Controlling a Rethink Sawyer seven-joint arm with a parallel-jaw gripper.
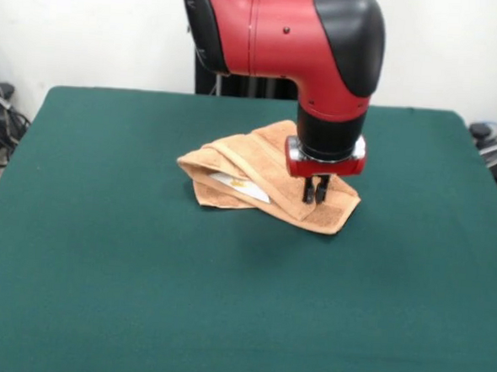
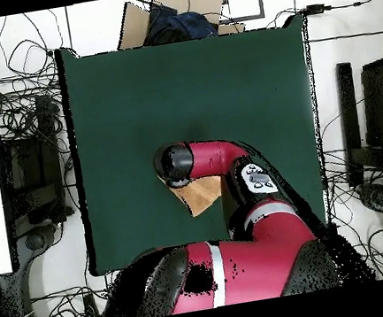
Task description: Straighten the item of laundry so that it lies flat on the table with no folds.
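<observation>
Green cloth covers the counter [image 1: 100,270], and I see the towel [image 1: 249,173] lying crumpled with folds near its middle. My arm [image 1: 283,28] reaches straight down over it, the gripper [image 1: 316,193] nearly closed, fingertips on the towel's right part.

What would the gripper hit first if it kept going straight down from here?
The gripper points down at the folded peach towel; its tips look already at the cloth, so the towel first, then the green table.

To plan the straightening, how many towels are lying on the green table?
1. The towel lies crumpled near the middle of the table, under the gripper; the arm hides part of it.
</observation>
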